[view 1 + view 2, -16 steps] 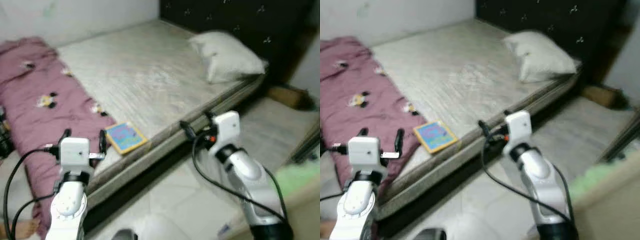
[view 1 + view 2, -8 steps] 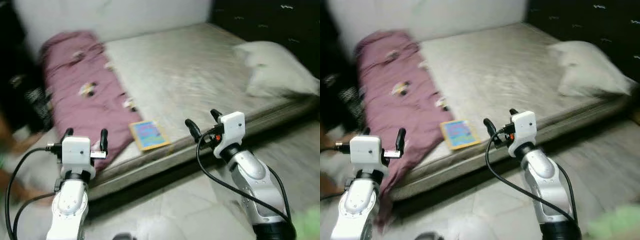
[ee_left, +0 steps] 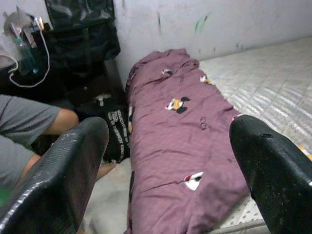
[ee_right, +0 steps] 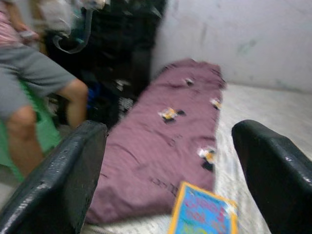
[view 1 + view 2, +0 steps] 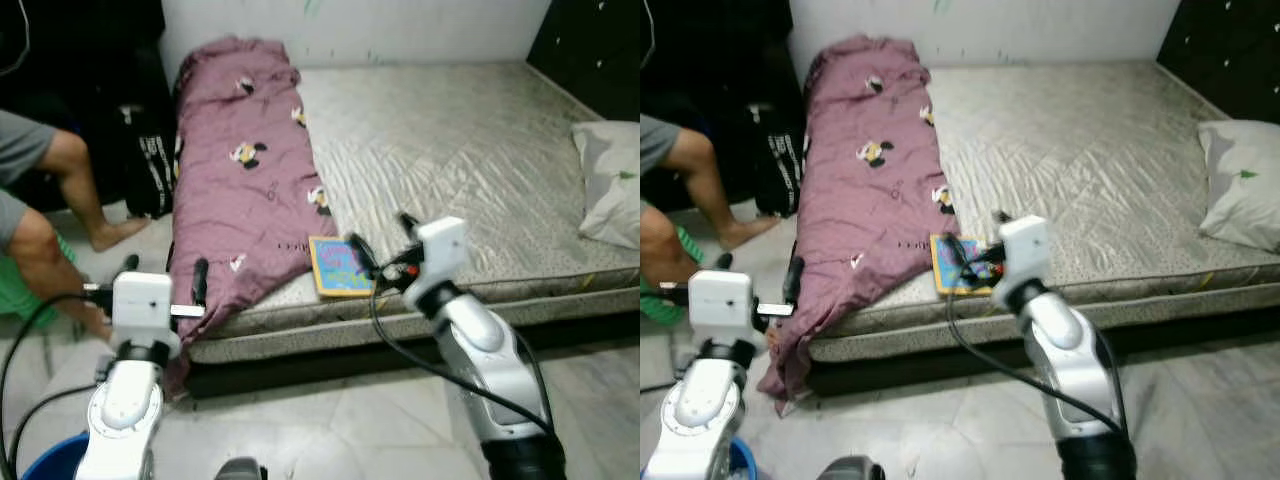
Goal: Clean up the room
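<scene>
Lining up on the book: it lies flat at the near edge of the mattress, just beside the lower hem of the purple blanket, which runs along the robot's left side of the bed toward the wall.

Right gripper is the nearer one by far. It hovers above and just short of the book, fingers spread wide with nothing between them. In the right wrist view the book sits low between the two black fingers, slightly ahead of the tips, so the jaws point toward it and the blanket beyond.

Book's long axis runs roughly away from the robot, tilted a bit toward the blanket (cover up, yellow border visible). My read: a short drop and reach forward closes the gap; pinching the near short edge looks easiest since it overhangs close to the mattress rim.

Left gripper is also wide open and empty, held off the bed corner, well apart from the book.

Pillow at far right. A seated person's legs are at far left.
</scene>
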### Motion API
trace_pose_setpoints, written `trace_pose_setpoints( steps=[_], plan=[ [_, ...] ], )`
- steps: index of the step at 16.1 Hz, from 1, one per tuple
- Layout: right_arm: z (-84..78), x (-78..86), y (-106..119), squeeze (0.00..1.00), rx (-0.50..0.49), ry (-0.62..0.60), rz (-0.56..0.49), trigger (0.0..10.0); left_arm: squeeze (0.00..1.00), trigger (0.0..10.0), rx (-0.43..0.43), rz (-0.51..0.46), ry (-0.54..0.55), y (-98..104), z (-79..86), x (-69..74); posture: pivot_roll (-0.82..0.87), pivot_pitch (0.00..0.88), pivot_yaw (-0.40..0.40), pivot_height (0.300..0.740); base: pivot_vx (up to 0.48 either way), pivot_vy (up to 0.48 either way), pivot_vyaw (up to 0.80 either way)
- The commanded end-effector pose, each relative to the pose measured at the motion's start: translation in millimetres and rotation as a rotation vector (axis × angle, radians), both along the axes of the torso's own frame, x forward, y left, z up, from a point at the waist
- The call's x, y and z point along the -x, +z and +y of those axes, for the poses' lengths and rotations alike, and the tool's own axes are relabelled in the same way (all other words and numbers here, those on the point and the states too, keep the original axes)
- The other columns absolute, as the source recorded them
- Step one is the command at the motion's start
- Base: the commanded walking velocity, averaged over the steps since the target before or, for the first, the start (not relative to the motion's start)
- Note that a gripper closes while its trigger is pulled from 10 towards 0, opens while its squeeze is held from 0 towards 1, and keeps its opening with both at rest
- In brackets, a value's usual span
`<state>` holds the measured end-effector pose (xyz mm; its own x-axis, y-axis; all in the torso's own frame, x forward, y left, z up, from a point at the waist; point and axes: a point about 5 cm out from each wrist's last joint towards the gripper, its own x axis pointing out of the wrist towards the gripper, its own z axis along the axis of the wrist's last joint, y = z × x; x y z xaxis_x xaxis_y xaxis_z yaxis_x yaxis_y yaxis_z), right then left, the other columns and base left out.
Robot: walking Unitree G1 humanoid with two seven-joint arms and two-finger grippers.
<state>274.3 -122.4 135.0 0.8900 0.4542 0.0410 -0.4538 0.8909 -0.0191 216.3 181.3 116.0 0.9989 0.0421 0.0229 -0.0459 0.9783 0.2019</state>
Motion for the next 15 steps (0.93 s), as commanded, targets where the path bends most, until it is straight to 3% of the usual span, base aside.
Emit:
trace_pose_setpoints(
  steps=[1, 5, 15],
  plan=[
    [-9.9, 0.7, -1.3, 0.00, 0.014, -0.029, 0.002, 10.0, 0.00, 10.0, 0.011, -0.012, -0.020, 2.3, -5.3, -0.9, -0.07, 0.000, -0.028, 0.740, 0.000, 0.000, 0.61],
    [-9.6, 1.2, -3.1, 0.00, 0.000, -0.032, 0.012, 10.0, 0.00, 10.0, 0.044, 0.002, 0.008, 0.4, -2.4, -1.2, -0.06, 0.000, -0.027, 0.740, 0.000, 0.066, 0.30],
    [-8.6, 0.1, -4.4, 0.00, -0.001, -0.027, 0.016, 10.0, 0.00, 10.0, 0.052, -0.001, 0.003, 0.7, -2.0, -2.8, -0.06, 0.000, -0.027, 0.740, 0.000, 0.474, 0.00]
  ],
)
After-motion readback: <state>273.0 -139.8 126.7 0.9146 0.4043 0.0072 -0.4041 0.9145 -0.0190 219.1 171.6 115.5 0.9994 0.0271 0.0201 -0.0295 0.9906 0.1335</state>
